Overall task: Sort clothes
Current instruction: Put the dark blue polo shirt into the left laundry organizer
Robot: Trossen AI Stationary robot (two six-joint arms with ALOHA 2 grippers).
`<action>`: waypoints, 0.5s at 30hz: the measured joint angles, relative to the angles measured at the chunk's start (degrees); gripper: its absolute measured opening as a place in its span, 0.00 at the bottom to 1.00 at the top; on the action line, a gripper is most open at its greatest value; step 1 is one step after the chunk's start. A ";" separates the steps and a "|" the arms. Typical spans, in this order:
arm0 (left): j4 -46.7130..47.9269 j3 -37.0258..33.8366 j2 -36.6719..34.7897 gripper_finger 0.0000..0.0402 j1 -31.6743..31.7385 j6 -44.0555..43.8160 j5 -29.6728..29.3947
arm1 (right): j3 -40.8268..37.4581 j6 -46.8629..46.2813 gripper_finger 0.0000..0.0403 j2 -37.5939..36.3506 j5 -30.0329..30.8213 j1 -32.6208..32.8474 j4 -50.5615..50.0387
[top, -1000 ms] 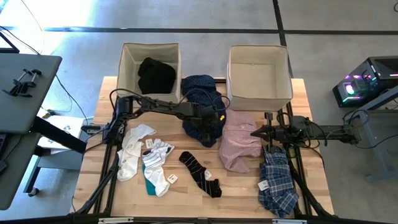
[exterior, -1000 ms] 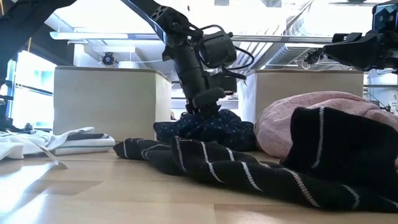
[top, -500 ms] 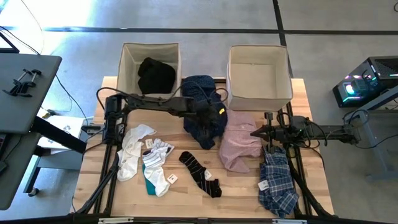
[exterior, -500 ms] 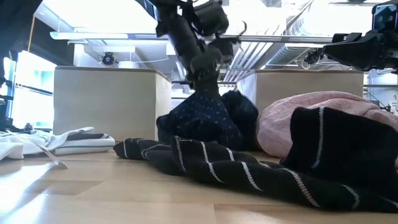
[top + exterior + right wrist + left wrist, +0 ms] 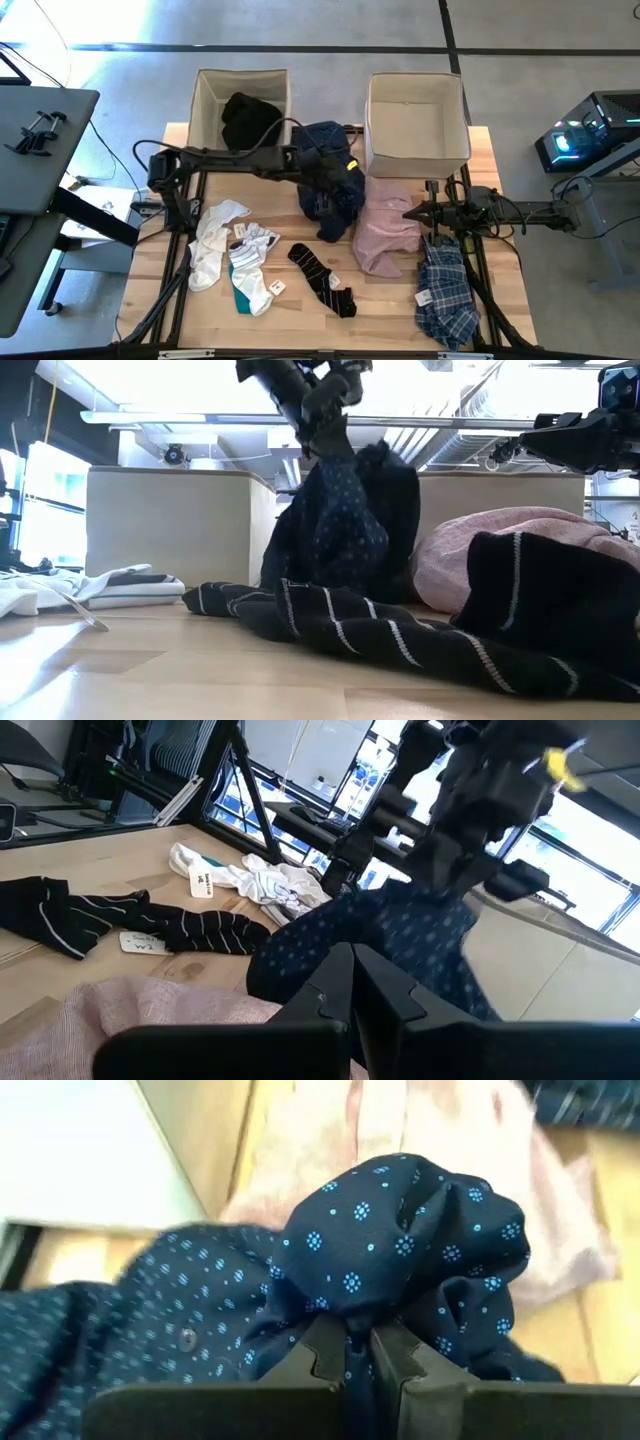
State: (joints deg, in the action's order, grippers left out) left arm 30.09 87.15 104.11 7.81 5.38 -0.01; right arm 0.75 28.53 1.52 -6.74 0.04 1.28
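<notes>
My left gripper is shut on the navy dotted shirt, raised above the table's middle between the two beige boxes. The pale pink shirt lies just right of it, and the blue-white plaid shirt lies near the front right. Black striped socks and white and teal socks lie on the tabletop at front. A black garment sits in the left box. My right gripper hovers shut and level over the pink shirt's right side, holding nothing. My left gripper pinches a bunched fold of the navy shirt between its two fingers, several layers gathered. The fingers come from above, slanting down. The shirt hangs in a loose drape below them, its lower end on the table.
The right beige box stands at the far right, nothing showing inside it. Small white tags lie among the socks. Bare wood shows along the front edge. A grey side table stands left of the workspace.
My left gripper has risen, staying shut on the navy shirt. The shirt has been drawn up from a low heap into a tall hanging drape, while its lower end stays on the table.
</notes>
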 joint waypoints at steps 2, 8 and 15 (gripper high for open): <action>-1.20 0.00 -1.11 0.00 0.00 -0.17 0.00 | 0.00 0.02 0.00 0.02 -0.02 0.02 -0.02; -4.03 0.00 -3.81 0.00 0.04 -0.57 -0.18 | 0.00 0.02 0.00 0.00 -0.02 0.00 -0.02; -5.56 0.00 -5.74 0.00 0.04 -0.73 -0.58 | -0.02 0.00 0.00 0.00 -0.04 0.02 -0.02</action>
State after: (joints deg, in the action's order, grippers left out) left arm 24.53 87.15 98.37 7.86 4.64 -0.59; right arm 0.73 28.54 1.52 -6.78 0.05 1.26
